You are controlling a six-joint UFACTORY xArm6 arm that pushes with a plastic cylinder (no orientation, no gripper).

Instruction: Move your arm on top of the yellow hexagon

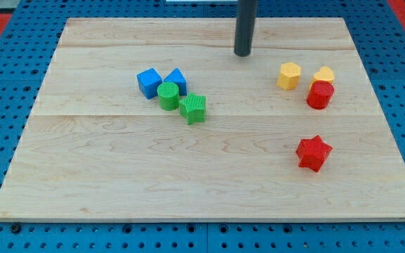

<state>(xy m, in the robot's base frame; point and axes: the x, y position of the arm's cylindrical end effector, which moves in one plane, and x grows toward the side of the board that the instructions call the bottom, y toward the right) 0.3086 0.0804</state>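
The yellow hexagon [289, 75] sits on the wooden board at the view's upper right. My tip [242, 53] rests on the board near the view's top centre, to the upper left of the yellow hexagon and apart from it. A second yellow block [323, 74], possibly a heart, lies just right of the hexagon. A red cylinder-like block [320, 95] touches that second yellow block from below.
A red star [313, 152] lies at the lower right. At centre left is a cluster: two blue blocks [149, 82] [176, 80], a green cylinder [167, 95] and a green block [193, 108]. The wooden board [104, 176] sits on a blue pegboard.
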